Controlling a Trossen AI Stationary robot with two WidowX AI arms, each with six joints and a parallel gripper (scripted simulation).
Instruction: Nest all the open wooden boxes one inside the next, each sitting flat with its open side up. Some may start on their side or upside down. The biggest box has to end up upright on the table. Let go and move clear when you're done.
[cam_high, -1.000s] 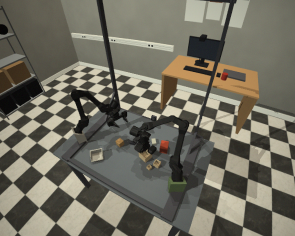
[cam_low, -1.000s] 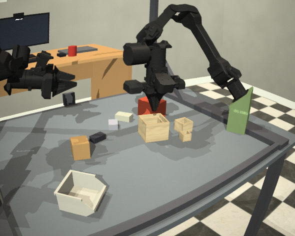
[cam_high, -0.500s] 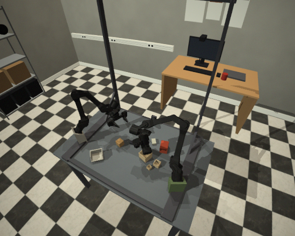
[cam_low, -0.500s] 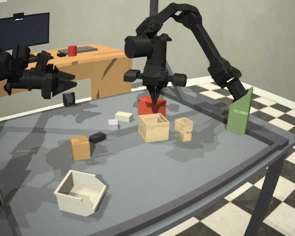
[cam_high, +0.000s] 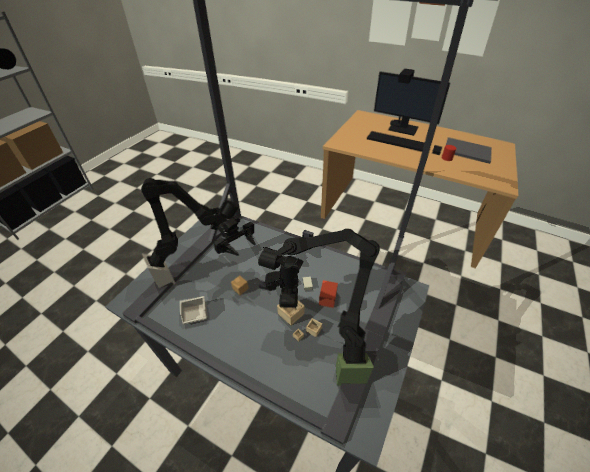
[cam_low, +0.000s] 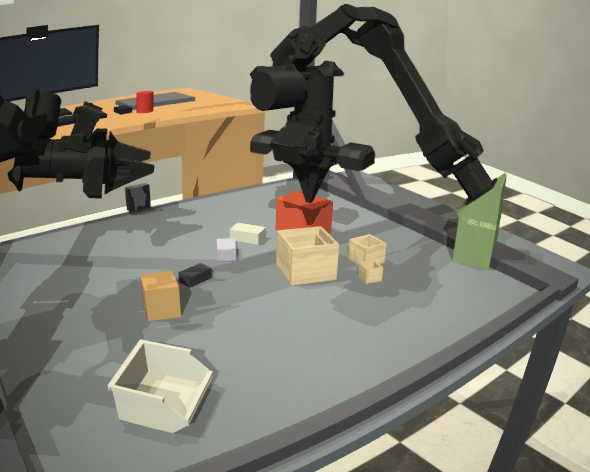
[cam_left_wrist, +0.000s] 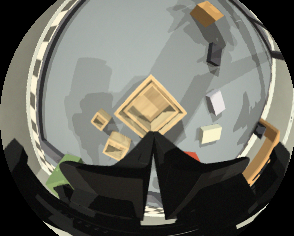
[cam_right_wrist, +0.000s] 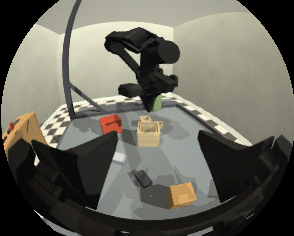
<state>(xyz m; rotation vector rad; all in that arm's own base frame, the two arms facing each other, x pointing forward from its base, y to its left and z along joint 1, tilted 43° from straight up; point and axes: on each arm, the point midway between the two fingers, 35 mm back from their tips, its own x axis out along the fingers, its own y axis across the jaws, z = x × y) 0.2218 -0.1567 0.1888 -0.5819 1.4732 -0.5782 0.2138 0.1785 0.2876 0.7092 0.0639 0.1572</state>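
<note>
Left claw hovers closed, empty. Lowering it off-centre, I could wedge the inner box inside the largest box.

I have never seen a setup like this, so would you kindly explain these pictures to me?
Two black robot arms share one table. Top and exterior pictures look on from outside; each wrist picture comes from a camera on that arm. The left arm has its fingers shut; the right arm has its fingers open. Neither holds anything. On the table, a big wooden box has a smaller one inside, with two little wooden boxes nearby. There are also a pale bin and assorted blocks.
</note>
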